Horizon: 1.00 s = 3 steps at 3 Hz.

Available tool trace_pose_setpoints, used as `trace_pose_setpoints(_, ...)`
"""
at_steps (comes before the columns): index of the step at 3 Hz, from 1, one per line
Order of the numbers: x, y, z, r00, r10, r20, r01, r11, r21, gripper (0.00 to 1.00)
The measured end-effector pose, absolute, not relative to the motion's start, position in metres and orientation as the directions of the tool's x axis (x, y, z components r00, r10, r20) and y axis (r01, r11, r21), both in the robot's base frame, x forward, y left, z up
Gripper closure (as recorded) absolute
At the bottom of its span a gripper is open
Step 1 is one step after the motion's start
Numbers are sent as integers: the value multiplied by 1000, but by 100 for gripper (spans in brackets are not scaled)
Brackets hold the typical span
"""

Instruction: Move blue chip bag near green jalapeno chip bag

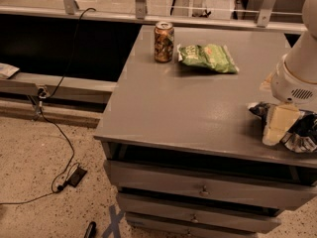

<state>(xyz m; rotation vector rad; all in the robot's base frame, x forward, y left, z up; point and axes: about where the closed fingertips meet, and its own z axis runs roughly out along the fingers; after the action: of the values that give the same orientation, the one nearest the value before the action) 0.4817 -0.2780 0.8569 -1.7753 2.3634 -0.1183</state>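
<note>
Crumpled navy-blue foil chip bag [301, 134]: near right edge of grey table [188, 113], under cream gripper [277, 127] (hold cannot be told). Flat bright green jalapeno chip bag [207, 57]: far centre, beside brown-gold can [164, 41]. Advice: confirm hold, lift clear, set down just short of green bag.

The arm [299, 68] reaches down at far right, pincer [276, 132] apparently pointing downward.

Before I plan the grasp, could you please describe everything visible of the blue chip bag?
The blue chip bag is crumpled dark navy foil with silvery print. It lies on the grey table near the front edge, at the right of the view and partly cut off there. The claw sits at its middle, covering part of it.
</note>
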Motion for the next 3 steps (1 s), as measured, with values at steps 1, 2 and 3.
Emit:
trace_pose_setpoints(1,483,-284,850,-283,-954,-95,-940,296,-169,42)
trace_pose_setpoints(2,483,-282,852,-281,-953,-111,-938,297,-176,65)
trace_pose_setpoints(3,489,-286,862,-308,-945,-109,-930,323,-174,88)
